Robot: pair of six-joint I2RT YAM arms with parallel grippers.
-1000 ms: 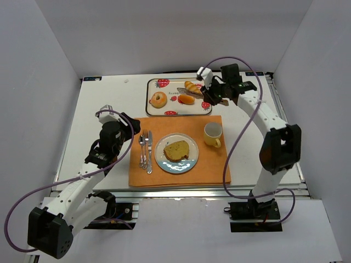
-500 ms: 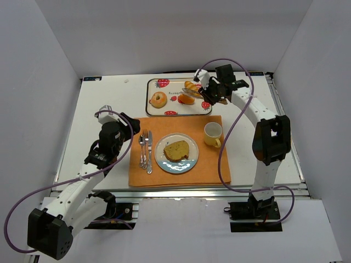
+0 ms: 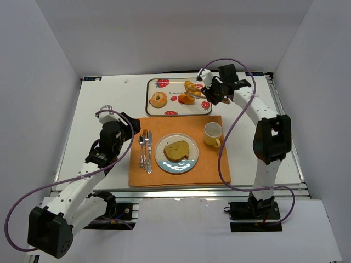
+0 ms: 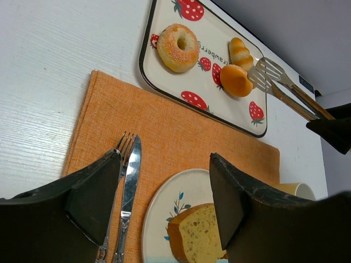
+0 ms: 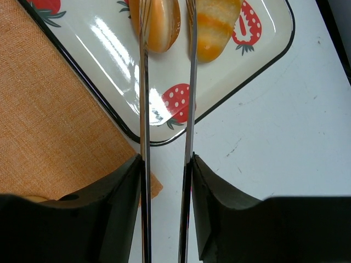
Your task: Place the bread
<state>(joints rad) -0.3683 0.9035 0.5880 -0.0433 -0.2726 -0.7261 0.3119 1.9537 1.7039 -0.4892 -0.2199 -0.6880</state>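
Right wrist view: right pincer grasps tongs, their tips over the glazed bun on the strawberry tray, far side of bench. Bun likely light, soft, glossy-slick; squeeze gently across its middle. Left pincer released.

Room at the sides, crowd in the middle
A hand can pass over the bench left of the mat; tongs bar the tray; mug, plate, fork and knife fill the mat.
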